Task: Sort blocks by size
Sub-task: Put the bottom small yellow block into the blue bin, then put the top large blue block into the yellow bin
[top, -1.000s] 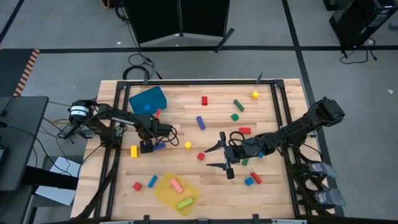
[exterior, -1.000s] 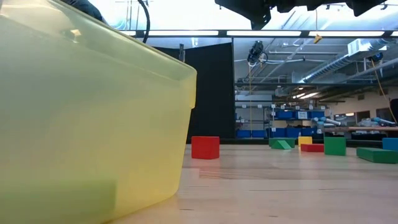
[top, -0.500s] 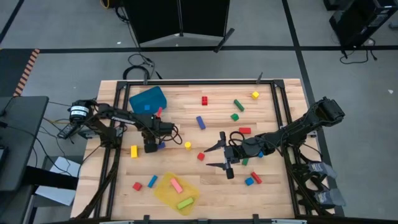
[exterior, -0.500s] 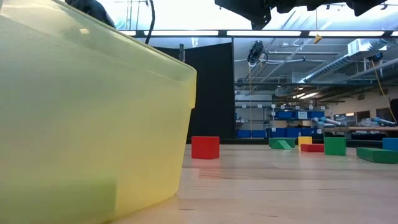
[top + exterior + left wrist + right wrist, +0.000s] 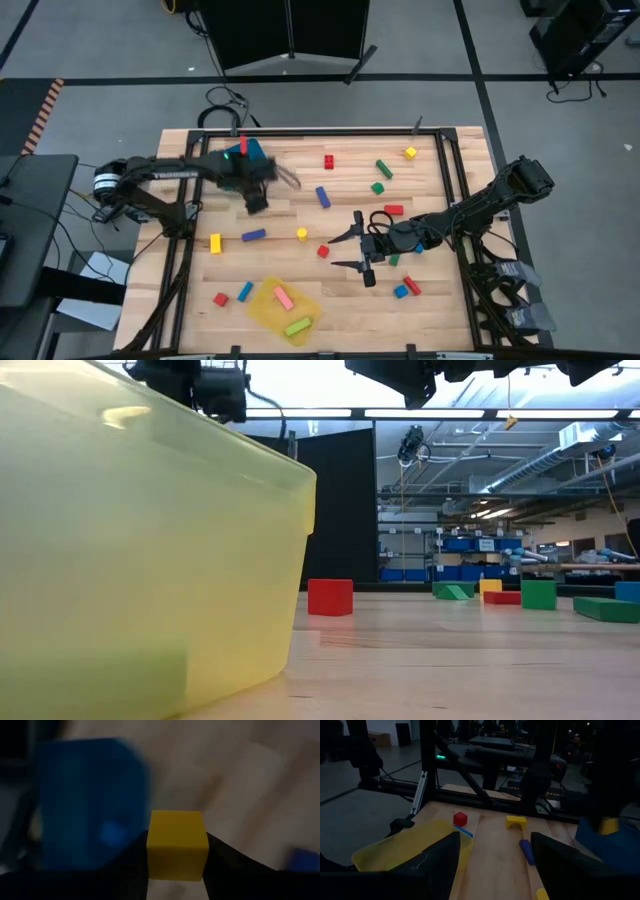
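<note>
My left gripper (image 5: 256,203) hangs over the table just near of the blue bin (image 5: 232,158). It is shut on a small yellow cube (image 5: 177,845), which also shows in the right wrist view (image 5: 609,825) beside the bin (image 5: 607,844). My right gripper (image 5: 341,251) is open and empty at mid-table, next to a red cube (image 5: 323,251). Loose blocks lie flat on the wood: a yellow one (image 5: 215,243), a blue bar (image 5: 254,236), a small yellow one (image 5: 301,233). The yellow tray (image 5: 285,311) holds a pink bar and a green bar. My left gripper pinches the yellow cube by two opposite side faces (image 5: 150,847) between its two fingers. The fingers come from above, pointing down. The cube is lifted clear of the table and sits level between the fingers.
More blocks lie scattered at the far and right parts of the table: a red one (image 5: 328,161), green ones (image 5: 383,169), a yellow one (image 5: 410,152), a blue bar (image 5: 322,196) and a red bar (image 5: 393,210). The tray's wall (image 5: 150,560) fills the low view's left.
My left gripper has risen from the table near the blue bar and gone toward the far edge, up to the blue bin. It has carried the yellow cube with it, lifted clear.
</note>
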`<action>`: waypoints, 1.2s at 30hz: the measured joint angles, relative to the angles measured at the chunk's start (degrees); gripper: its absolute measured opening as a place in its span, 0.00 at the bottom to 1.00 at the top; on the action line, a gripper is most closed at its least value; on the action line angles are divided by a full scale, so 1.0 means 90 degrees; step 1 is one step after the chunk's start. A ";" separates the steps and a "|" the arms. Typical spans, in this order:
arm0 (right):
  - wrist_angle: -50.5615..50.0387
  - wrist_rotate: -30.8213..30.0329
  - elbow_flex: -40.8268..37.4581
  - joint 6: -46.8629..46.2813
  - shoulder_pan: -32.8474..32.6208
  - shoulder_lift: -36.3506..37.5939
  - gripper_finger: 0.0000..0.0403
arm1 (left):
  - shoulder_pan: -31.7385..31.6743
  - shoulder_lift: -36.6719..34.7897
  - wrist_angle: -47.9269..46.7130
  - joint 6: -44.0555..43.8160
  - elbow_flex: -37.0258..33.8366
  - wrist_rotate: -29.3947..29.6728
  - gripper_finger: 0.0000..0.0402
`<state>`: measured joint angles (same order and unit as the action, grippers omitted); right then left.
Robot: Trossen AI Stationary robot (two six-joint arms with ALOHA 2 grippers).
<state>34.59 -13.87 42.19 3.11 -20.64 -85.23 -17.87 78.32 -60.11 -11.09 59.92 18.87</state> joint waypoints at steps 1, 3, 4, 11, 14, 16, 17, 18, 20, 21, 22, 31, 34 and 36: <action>0.0000 0.0000 0.0000 -0.0014 0.0000 0.0000 0.63 | -0.0314 -0.0044 0.0003 -0.0044 -0.0008 0.0044 0.35; 0.0002 0.0000 0.0000 -0.0044 0.0000 0.0000 0.63 | -0.0904 -0.0067 0.0106 -0.0139 -0.0008 0.0093 0.35; 0.0002 0.0000 0.0000 -0.0057 0.0000 0.0000 0.63 | -0.1176 -0.0058 0.0148 -0.0153 -0.0008 0.0097 0.35; 0.0010 0.0000 0.0002 -0.0067 0.0000 0.0000 0.63 | -0.2201 -0.0060 0.0666 -0.0031 -0.0017 -0.0151 0.38; 0.0010 -0.0001 0.0002 -0.0069 0.0000 0.0000 0.63 | -0.2320 -0.0060 0.0714 0.0033 -0.0017 -0.0331 0.53; 0.0008 0.0000 0.0002 -0.0070 0.0000 0.0000 0.63 | -0.2335 -0.0060 0.0716 0.0070 -0.0017 -0.0342 0.63; 0.0009 0.0000 0.0002 -0.0070 0.0000 0.0000 0.63 | -0.2336 -0.0060 0.0711 0.0139 -0.0017 -0.0342 0.67; 0.0010 0.0000 0.0002 -0.0070 0.0000 0.0000 0.63 | -0.2336 -0.0067 0.0709 0.0189 -0.0017 -0.0342 0.71; 0.0007 0.0000 0.0002 -0.0070 0.0000 0.0000 0.63 | -0.2333 -0.0135 0.0704 0.0201 -0.0017 -0.0345 0.77; -0.0003 -0.0001 0.0002 -0.0070 0.0000 0.0000 0.63 | -0.2298 -0.0191 0.0711 0.0201 -0.0017 -0.0347 0.79; -0.0034 0.0000 0.0002 -0.0070 -0.0002 0.0000 0.63 | -0.2255 -0.0244 0.0734 0.0201 -0.0017 -0.0362 0.81; -0.2153 -0.1215 0.0007 -0.0703 -0.0032 0.0597 0.63 | -0.1146 -0.1388 0.1209 -0.0115 -0.0017 -0.0648 0.79; -0.3167 -0.1710 0.0007 -0.1259 -0.0018 0.0757 0.63 | -0.0599 -0.1594 0.1285 -0.0308 -0.0017 -0.0662 0.78; -0.3759 -0.1883 0.0007 -0.1657 0.0008 0.0802 0.63 | -0.0242 -0.1617 0.1376 -0.0461 -0.0017 -0.0627 0.77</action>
<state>0.76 -30.82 42.26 -11.80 -20.57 -78.01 -20.05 63.77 -47.73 -15.24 59.77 13.23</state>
